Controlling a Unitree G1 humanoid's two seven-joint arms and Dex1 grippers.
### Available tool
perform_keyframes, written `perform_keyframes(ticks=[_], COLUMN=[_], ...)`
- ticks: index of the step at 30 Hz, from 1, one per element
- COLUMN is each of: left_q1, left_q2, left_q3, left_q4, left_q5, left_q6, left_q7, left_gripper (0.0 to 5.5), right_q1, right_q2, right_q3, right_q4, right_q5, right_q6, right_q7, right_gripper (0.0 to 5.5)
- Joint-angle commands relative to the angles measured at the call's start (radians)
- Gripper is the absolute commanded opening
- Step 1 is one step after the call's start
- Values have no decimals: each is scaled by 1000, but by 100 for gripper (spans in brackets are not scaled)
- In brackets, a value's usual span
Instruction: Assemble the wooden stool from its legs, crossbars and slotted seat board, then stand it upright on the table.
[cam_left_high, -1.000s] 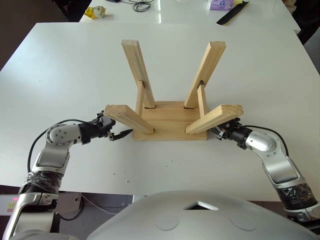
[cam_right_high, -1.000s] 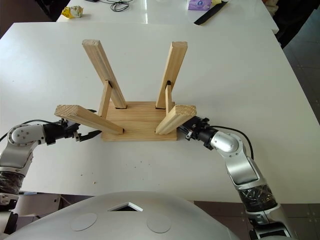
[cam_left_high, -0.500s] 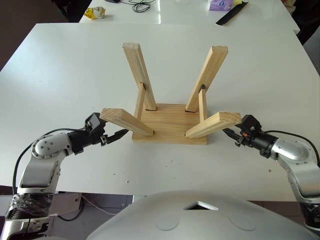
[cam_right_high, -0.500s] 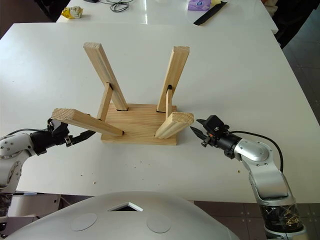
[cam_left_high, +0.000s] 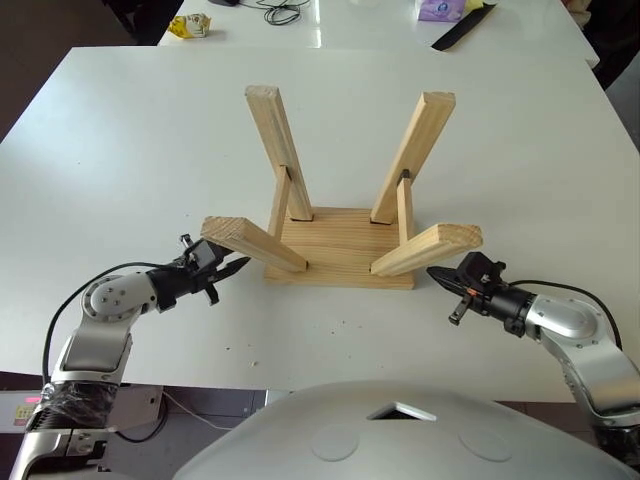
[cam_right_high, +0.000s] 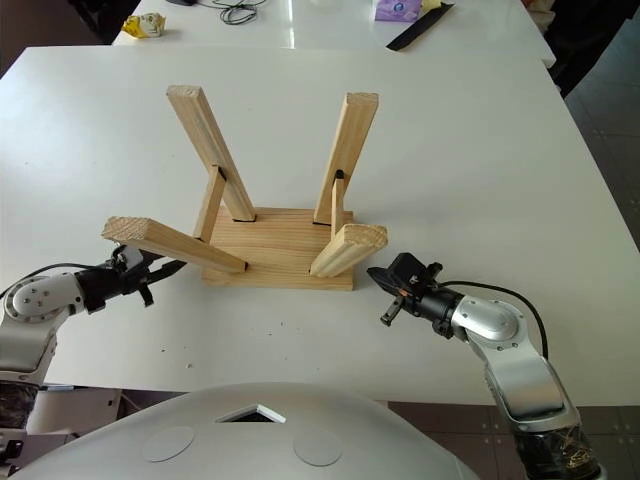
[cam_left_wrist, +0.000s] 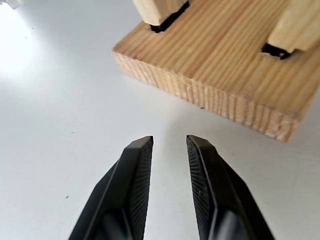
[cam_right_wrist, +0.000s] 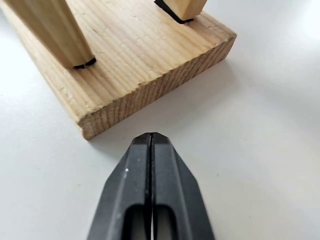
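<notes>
On table (cam_left_high: 120, 120), stool (cam_left_high: 340, 238) looks assembled but inverted: seat board (cam_left_wrist: 220, 75) flat down, legs (cam_left_high: 272, 135) up, crossbars (cam_left_high: 404, 205) betw. them. Board sits just ahead of both claws, no contact. L gripper (cam_left_wrist: 169, 142) slightly open, empty. R gripper (cam_right_wrist: 151, 136) fingers pressed together, empty. Step prob. the flip upright. Next: R opens, both grip opp. sides, turn together.

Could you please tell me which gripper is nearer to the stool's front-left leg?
Left. The left gripper, open, is low beside the front-left leg; the right gripper, shut, is off the seat board's opposite edge.
</notes>
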Motion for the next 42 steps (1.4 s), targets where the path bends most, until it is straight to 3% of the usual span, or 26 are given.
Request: perform_keyframes(ticks=[1, 18, 25, 29, 42], left_q1=[43, -5, -10, -17, 121], left_q2=[27, 1, 0, 3, 109], left_q3=[-31, -113, -131, -138, -14], left_q4=[-1, 32, 7, -21, -266], left_q5=[17, 54, 15, -11, -175], left_q6=[-62, -95, -67, -55, 46], left_q7=[-44, -22, -37, -54, -150], left_gripper=[127, 127, 4, 4, 4], right_q1=[16, 19, -9, -23, 97], right_q2=[-3, -5, 2, 8, -58], right_q3=[25, 99, 125, 143, 75], right_q4=[-21, -26, -14, -21, -210], right_q5=[-9, -41, -58, -64, -16], right_q6=[-1, -10, -18, -16, 29], right_q7=[-8, -32, -35, -36, -22], right_gripper=[0, 0, 0, 0, 0])
